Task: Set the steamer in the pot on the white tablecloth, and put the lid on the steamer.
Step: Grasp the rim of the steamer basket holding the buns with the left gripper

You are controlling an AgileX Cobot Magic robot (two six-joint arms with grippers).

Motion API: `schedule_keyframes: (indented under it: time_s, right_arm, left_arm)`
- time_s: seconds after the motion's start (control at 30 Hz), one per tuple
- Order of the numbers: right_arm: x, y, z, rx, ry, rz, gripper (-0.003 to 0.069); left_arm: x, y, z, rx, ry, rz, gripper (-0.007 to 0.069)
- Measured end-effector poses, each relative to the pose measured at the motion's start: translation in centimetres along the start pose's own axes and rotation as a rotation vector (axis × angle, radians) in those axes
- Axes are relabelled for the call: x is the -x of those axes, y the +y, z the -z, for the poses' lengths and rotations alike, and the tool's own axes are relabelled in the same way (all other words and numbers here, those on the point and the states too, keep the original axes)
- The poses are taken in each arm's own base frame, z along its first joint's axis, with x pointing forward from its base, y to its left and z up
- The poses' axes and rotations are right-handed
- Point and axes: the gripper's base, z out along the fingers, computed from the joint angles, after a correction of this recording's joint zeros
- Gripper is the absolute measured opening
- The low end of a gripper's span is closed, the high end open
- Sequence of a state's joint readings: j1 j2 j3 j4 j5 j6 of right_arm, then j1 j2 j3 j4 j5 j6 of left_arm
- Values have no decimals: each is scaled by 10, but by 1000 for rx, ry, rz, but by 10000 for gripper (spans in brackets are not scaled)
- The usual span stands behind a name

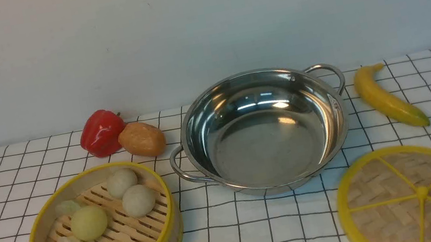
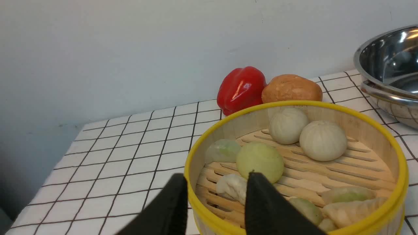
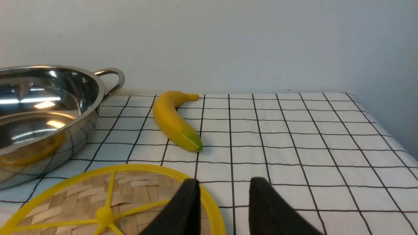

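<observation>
Grasping the steamer (image 1: 81, 183), at the tablecloth's (image 1: 261, 236) front-left corner, seems the step in hand: the left gripper (image 2: 217, 178) waits part open short of its rim and must pinch, then lift it into the pot (image 1: 269, 151) at centre-back, while the right gripper (image 3: 223, 182) hangs part open in front of the lid.

Lid (image 1: 420, 196) cut off at bottom edge; steamer (image 1: 77, 187) base too.

Plain pale blue-grey wall (image 1: 96, 36), soft even light
</observation>
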State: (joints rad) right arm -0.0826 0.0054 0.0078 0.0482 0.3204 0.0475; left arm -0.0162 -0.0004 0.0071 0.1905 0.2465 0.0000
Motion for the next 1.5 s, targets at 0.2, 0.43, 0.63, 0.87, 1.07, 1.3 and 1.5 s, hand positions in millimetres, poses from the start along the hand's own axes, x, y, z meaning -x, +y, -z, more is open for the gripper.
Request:
schedule_keyframes:
  time_s: [0.2,0.43,0.63,0.87,1.07,1.3,1.5]
  right_arm:
    - [0,0,0,0,0,-1,240]
    - [0,0,0,0,0,-1,240]
    - [0,0,0,0,0,-1,240]
    - [0,0,0,0,0,-1,240]
    - [0,0,0,0,0,2,240]
    - [0,-2,0,-20,-1,88,240]
    - [0,-2,0,-23,-1,101,240]
  left_arm:
    - [0,0,0,0,0,0,243]
    - [0,0,0,0,0,0,243]
    - [0,0,0,0,0,0,243]
    - [0,0,0,0,0,0,243]
    - [0,0,0,0,0,0,243]
    - [0,0,0,-1,0,3,243]
    - [2,-2,0,-24,-24,156,243]
